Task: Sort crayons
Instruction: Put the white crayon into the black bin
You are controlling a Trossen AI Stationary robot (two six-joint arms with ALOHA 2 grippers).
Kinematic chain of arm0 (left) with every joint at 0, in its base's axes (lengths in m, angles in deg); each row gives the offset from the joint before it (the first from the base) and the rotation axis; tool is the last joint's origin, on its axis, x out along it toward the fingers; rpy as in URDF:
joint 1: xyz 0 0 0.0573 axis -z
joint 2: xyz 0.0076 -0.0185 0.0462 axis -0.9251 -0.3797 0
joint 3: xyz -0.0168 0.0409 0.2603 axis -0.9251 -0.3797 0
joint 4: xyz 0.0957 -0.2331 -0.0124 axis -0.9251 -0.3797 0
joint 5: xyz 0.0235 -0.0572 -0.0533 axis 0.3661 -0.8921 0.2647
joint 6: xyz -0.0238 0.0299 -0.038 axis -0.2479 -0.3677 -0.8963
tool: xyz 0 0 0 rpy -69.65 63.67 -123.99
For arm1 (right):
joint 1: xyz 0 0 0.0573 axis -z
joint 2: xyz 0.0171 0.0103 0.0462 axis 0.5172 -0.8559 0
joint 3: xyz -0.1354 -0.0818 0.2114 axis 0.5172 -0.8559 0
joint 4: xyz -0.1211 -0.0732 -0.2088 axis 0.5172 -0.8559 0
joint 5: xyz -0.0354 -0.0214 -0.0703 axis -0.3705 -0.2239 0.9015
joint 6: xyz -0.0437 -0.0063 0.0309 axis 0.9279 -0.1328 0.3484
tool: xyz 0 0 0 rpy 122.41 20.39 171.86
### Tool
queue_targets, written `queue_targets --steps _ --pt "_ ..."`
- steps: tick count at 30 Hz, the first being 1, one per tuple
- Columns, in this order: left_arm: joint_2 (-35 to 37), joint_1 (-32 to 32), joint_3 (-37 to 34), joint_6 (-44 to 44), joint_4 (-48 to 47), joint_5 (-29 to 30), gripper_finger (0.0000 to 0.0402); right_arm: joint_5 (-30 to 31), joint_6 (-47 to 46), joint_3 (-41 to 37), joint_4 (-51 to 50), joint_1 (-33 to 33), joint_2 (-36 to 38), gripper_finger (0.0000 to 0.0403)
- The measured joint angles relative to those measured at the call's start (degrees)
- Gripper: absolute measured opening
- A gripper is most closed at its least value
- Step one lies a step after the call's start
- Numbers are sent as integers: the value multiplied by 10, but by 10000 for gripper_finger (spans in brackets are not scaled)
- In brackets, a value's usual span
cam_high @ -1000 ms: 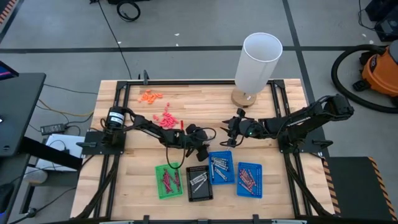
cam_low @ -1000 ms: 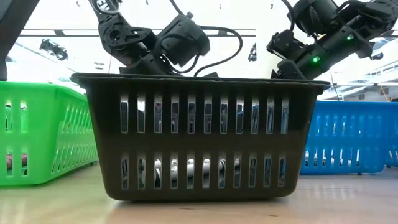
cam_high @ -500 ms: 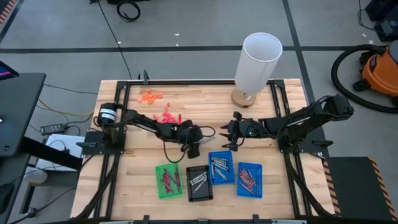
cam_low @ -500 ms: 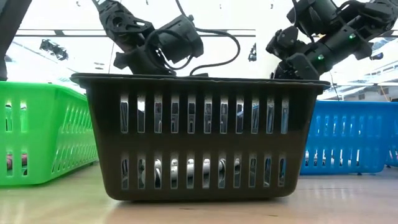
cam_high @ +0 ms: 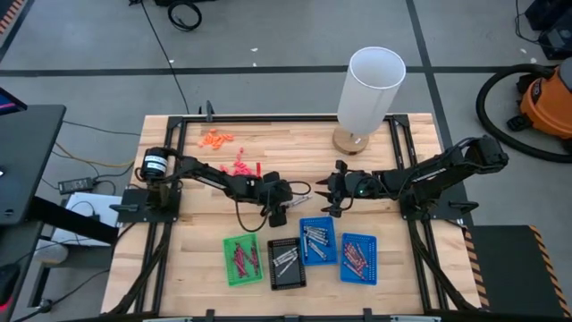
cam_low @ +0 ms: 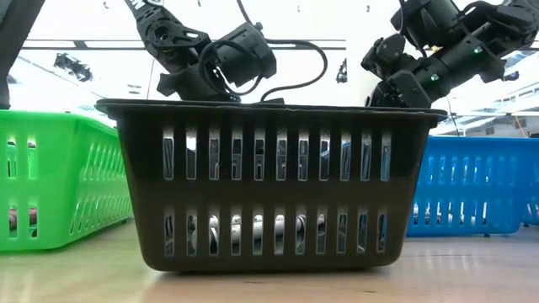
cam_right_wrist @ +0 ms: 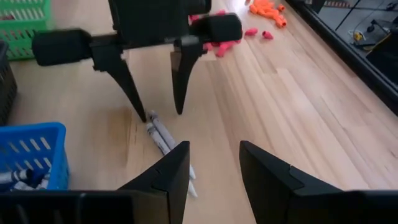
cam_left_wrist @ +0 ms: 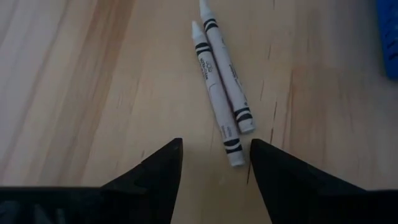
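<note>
Two silvery grey crayons [cam_left_wrist: 219, 93] lie side by side on the bare wood between my two grippers; they also show in the right wrist view [cam_right_wrist: 163, 138]. My left gripper [cam_left_wrist: 216, 144] is open and empty, its fingers standing on either side of the crayons' near ends, not touching them; in the right wrist view it [cam_right_wrist: 160, 106] points down at them. My right gripper [cam_right_wrist: 214, 146] is open and empty, facing the crayons from the table's right side. In the high view, the left gripper [cam_high: 284, 201] and the right gripper [cam_high: 323, 190] stand close together.
A green tray [cam_high: 241, 260], a black tray [cam_high: 286, 263] and two blue trays [cam_high: 317, 241] [cam_high: 358, 258] hold sorted crayons near the front. Pink-red bits [cam_high: 239, 167] and orange bits [cam_high: 215, 139] lie at the far left. A white cylinder [cam_high: 371, 89] stands at the far edge.
My left gripper has shifted only a little and turned slightly, ending over the two grey crayons. It has stayed open. In the last half second it has hardly moved.
</note>
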Motion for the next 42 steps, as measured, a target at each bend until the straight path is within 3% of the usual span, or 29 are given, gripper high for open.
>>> queue_targets --steps 7,25,38,42 --pt "-9 0 1 -40 11 -1 190 0 5 0 27 1 0 148" --pt "-13 -13 3 -12 -5 -5 21 0 21 0 6 1 0 148" --pt "32 -25 -2 58 -25 23 11 37 43 0 -4 3 0 148" --pt "64 -21 -2 62 -20 22 11 88 30 0 -33 8 0 145"
